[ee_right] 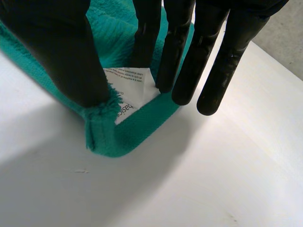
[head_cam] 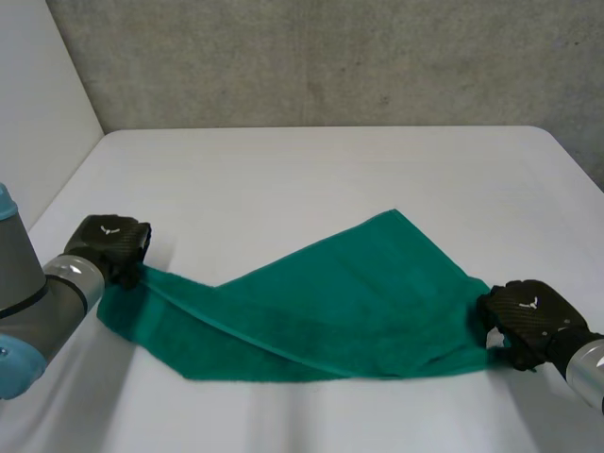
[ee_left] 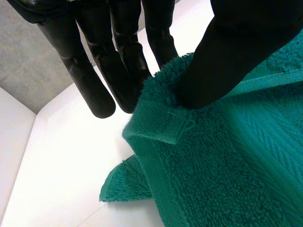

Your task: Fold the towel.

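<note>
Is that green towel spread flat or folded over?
Folded over: the towel lies doubled on itself, a diagonal edge crossing it; the left robot hand and right robot hand pinch its ends.

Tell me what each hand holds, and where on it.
Both pinch the green towel: left hand at one corner, right hand at the corner with the white label.
</note>
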You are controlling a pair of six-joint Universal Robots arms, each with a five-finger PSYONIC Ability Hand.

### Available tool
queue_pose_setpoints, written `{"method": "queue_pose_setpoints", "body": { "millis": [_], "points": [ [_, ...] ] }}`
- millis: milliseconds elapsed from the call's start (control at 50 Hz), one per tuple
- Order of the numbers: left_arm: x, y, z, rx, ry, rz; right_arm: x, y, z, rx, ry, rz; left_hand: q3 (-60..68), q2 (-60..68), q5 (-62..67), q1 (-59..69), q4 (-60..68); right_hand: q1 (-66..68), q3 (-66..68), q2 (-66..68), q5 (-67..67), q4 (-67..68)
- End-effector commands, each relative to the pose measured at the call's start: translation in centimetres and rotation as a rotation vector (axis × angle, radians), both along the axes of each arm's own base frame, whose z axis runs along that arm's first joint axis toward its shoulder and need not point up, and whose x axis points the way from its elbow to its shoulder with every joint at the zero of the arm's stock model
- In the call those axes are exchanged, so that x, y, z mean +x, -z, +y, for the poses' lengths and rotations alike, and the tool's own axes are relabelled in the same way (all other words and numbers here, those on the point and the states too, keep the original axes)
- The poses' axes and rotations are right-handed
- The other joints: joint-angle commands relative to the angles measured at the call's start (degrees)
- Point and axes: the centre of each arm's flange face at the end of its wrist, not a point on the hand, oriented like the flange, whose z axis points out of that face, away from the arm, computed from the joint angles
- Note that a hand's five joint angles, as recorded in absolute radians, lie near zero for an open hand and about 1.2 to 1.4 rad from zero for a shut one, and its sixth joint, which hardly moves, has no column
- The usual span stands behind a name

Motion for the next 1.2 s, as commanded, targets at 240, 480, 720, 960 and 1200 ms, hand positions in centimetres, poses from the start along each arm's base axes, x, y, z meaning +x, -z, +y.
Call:
{"method": "queue_pose_setpoints", "body": {
  "millis": [240,480,720,960,1200],
  "points": [
    [-0.1,0.1,0.2,0.01,0.004,-0.002,-0.4,0.1,-1.1,0.003,0.022,0.014,11.8,11.5,14.7,15.9,11.5,34.1,25.3,25.9,28.0,25.4],
    [-0.3,0.2,0.5,0.013,0.011,-0.003,-0.2,0.0,-0.3,0.094,0.008,-0.011,11.8,11.5,14.7,15.9,11.5,-2.6,-11.4,-10.9,-8.7,-11.3],
    [-0.3,0.3,0.4,0.014,0.01,-0.003,-0.2,0.2,-0.3,0.1,0.012,-0.007,11.8,11.5,14.7,15.9,11.5,-7.4,-16.2,-15.6,-13.5,-16.1],
    [-0.3,0.3,0.5,0.016,0.011,-0.003,-0.4,0.9,-1.1,0.085,0.016,-0.004,11.8,11.5,14.7,15.9,11.5,34.1,25.3,25.8,28.0,25.4],
    [-0.6,-1.1,1.4,-0.006,0.027,-0.001,-0.8,-7.1,-3.6,-0.184,0.107,-0.139,11.8,11.5,14.7,15.9,11.5,34.1,25.3,25.9,28.0,25.4]
  ]
}}
